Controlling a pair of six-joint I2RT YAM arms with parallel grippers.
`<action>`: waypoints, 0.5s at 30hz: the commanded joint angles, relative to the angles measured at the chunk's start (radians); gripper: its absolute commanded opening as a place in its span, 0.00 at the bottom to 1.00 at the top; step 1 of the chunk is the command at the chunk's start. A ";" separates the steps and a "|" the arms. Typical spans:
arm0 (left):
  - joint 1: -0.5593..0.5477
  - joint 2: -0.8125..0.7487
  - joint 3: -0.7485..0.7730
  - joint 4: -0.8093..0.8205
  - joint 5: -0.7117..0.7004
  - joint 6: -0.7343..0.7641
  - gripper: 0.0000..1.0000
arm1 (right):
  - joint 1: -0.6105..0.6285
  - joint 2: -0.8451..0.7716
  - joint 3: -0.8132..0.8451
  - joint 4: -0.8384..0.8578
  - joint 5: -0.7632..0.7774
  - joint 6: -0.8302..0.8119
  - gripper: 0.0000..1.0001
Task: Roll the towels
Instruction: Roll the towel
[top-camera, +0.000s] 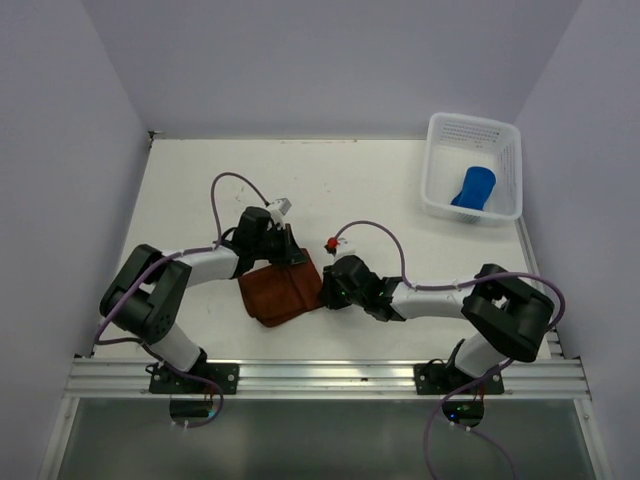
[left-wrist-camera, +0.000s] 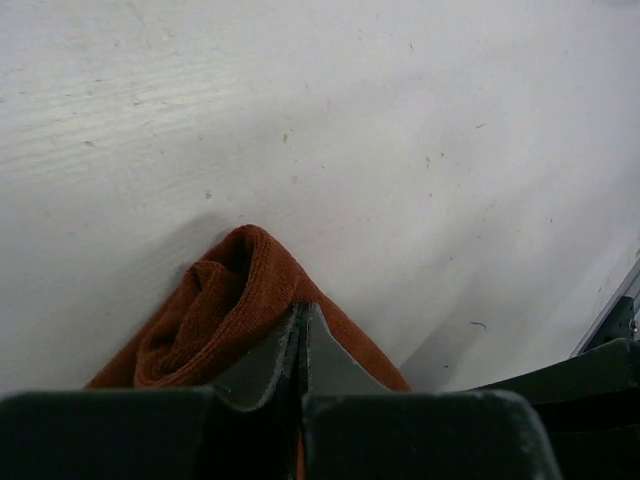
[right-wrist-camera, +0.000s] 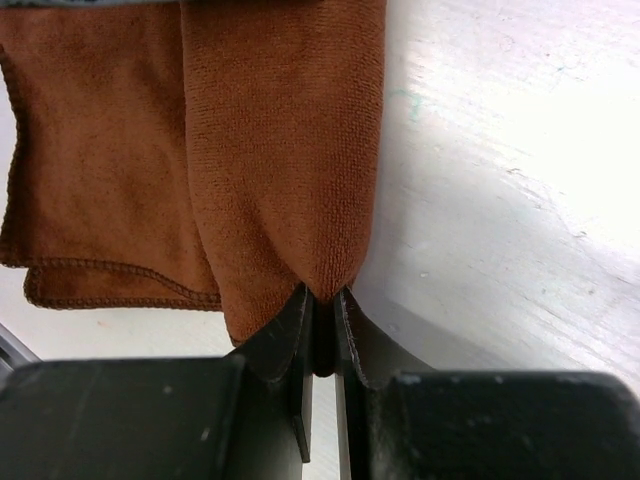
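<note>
- Already the blue towel (top-camera: 473, 188) sits rolled inside the basket (top-camera: 475, 128). The rust-brown towel (top-camera: 282, 293) lies folded on the table, well apart from the basket and nearer the arm bases.
- Left gripper (left-wrist-camera: 302, 310): fingers pressed together, empty, at a bunched fold slightly farther from the basket.
- Right gripper (right-wrist-camera: 325, 296): jaws almost together, nipping the folded end turned toward the basket.
- Step, as I judge it: starting the second roll. Next, both grippers should turn the held cloth over evenly, keeping it tight.
</note>
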 joint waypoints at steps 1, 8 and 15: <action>0.051 0.033 0.017 -0.011 -0.010 0.053 0.00 | -0.001 -0.064 -0.015 -0.055 0.050 -0.030 0.00; 0.099 0.039 -0.017 0.022 0.003 0.050 0.00 | 0.000 -0.095 0.010 -0.123 0.084 -0.079 0.00; 0.125 -0.014 0.038 -0.007 0.003 0.039 0.00 | 0.005 -0.118 0.040 -0.186 0.141 -0.138 0.00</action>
